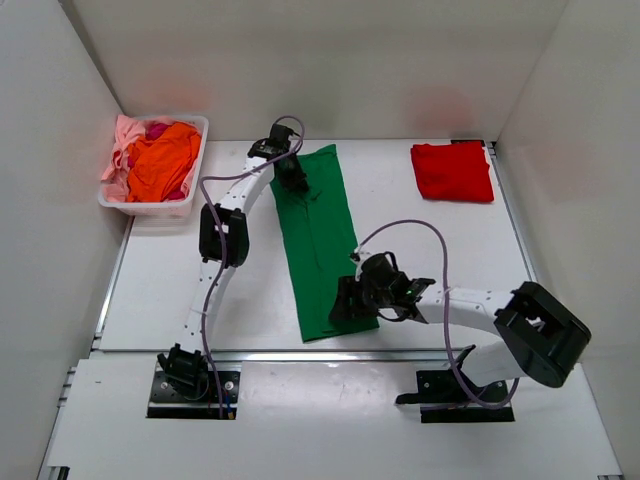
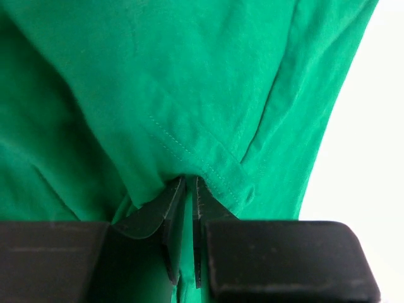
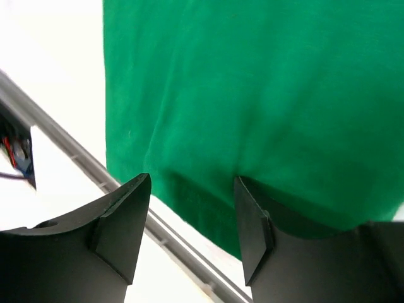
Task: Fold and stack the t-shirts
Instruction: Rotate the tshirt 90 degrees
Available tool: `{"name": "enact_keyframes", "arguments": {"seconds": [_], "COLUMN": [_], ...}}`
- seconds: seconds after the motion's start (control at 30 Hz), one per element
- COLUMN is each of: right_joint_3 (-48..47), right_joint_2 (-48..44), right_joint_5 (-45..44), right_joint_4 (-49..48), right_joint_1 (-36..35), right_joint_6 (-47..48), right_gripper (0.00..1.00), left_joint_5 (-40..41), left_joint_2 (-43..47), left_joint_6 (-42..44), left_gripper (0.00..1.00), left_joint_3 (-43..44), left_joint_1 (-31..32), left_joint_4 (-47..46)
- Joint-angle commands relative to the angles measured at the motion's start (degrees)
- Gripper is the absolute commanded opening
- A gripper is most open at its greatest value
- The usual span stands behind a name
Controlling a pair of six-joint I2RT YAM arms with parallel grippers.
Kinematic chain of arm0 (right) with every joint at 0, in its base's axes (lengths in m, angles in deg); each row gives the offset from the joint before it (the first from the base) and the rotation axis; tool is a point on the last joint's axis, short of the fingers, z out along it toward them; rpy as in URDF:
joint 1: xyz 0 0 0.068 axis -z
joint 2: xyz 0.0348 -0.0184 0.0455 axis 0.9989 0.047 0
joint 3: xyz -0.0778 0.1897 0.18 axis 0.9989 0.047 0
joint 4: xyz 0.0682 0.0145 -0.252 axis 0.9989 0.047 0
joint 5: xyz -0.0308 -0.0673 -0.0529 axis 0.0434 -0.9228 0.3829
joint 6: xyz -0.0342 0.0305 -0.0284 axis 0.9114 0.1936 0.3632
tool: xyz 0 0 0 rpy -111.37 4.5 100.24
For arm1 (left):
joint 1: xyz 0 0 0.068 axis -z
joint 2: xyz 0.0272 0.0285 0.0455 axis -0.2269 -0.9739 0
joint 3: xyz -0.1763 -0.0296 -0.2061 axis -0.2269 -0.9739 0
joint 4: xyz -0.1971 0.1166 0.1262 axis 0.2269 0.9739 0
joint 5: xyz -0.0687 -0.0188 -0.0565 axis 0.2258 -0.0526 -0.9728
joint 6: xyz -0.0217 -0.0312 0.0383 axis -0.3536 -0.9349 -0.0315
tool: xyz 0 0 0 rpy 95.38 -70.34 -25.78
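The soft dark green cloth t-shirt (image 1: 318, 235) lies as a long strip at centre frame. Limp and light, it is best taken by hems. The left gripper (image 2: 188, 189) pinches a fold at its upper end; the right gripper (image 3: 192, 183) stands spread over its lower hem, seemingly not touching.

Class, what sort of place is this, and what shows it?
Probably a robot test cell in a lab: plain white panel walls box in a white table, a white left robot arm and right robot arm are bolted at its near edge, and a dark green cloth t-shirt lies spread on it.
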Motion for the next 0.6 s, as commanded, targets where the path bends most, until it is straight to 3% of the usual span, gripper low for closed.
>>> {"name": "enact_keyframes", "arguments": {"seconds": [0.0,0.1,0.17,0.3,0.43,0.47,0.53,0.57], "right_joint_3": [-2.13,-5.29,-7.05,-17.58,-22.53,-21.92,-19.82,-19.29], "right_joint_2": [3.95,4.05,2.65,0.98,-4.72,-6.40,-9.03,-9.57], "right_joint_5": [0.68,-0.19,2.25,4.03,-0.63,-1.50,-2.47,-2.56], "right_joint_4": [2.48,4.49,5.99,18.62,24.28,25.41,28.31,28.93], "right_joint_1": [-4.70,-5.41,-3.05,0.91,3.89,6.25,10.48,11.63], "right_joint_6": [0.65,6.00,9.51,18.47,21.67,21.84,21.40,21.14], "right_gripper": [0.53,0.53,0.54,0.65,0.68,0.67,0.65,0.64], "left_joint_5": [4.56,2.62,1.13,-3.78,-0.64,1.89,3.32,4.02], "left_joint_2": [-5.79,-4.32,1.81,14.04,28.25,34.13,48.62,52.61], "left_joint_6": [1.05,2.19,2.10,-0.71,4.20,5.86,4.49,3.08], "left_gripper": [0.22,0.24,0.26,0.28,0.28,0.28,0.29,0.29], "left_joint_3": [6.17,8.65,5.24,-1.71,-11.36,-19.13,-42.81,-49.38], "left_joint_1": [-1.16,-1.43,-1.43,-1.69,0.49,2.07,4.35,6.20], "left_joint_4": [3.05,1.23,-2.55,-8.46,4.42,5.77,3.52,1.50]}}
